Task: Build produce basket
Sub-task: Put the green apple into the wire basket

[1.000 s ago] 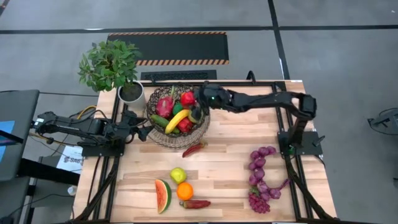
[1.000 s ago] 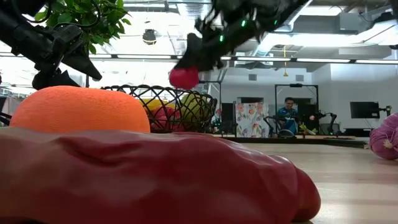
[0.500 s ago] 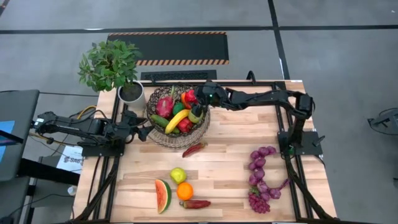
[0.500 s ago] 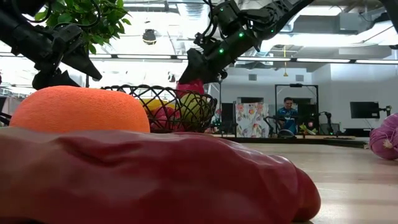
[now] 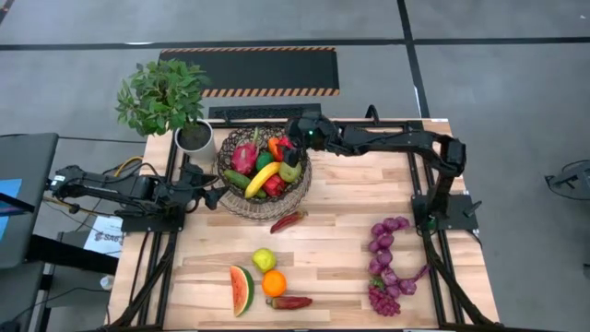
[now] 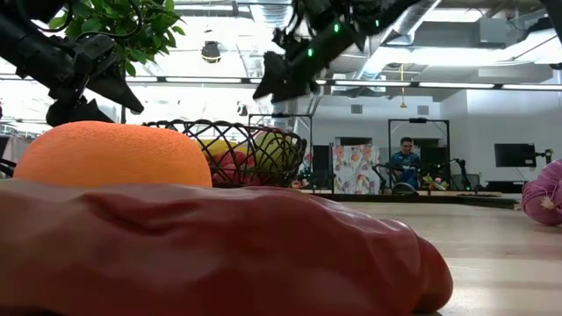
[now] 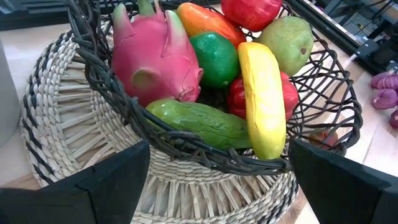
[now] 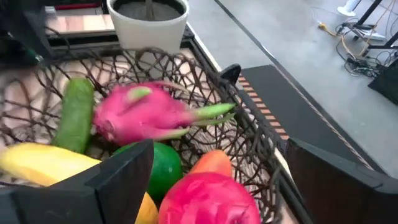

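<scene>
Above a pale wooden slatted desk, the right claw hangs released, fingers spread and grasping nothing, just over the far rim of the round dark brown wire-mesh basket. The basket stands on a flat pale woven round mat near the desk's far left corner, beside a leafy green plant in a white pot.

Inside the basket lie a pink dragon fruit, a yellow banana, a dark green cucumber, a round red apple, a greenish pear, an orange pepper and a round green fruit.

The left claw waits low at the basket's left side, its fingers spread wide and empty, facing the mesh.

Outside the basket, a long red pepper rests on the desk just in front of the mat. Near the front edge sit a watermelon slice, a yellow-green fruit, a round orange and another red pepper, close together. A long string of purple onions, with a small bunch of grapes at its near end, lies well apart, toward the right side.
</scene>
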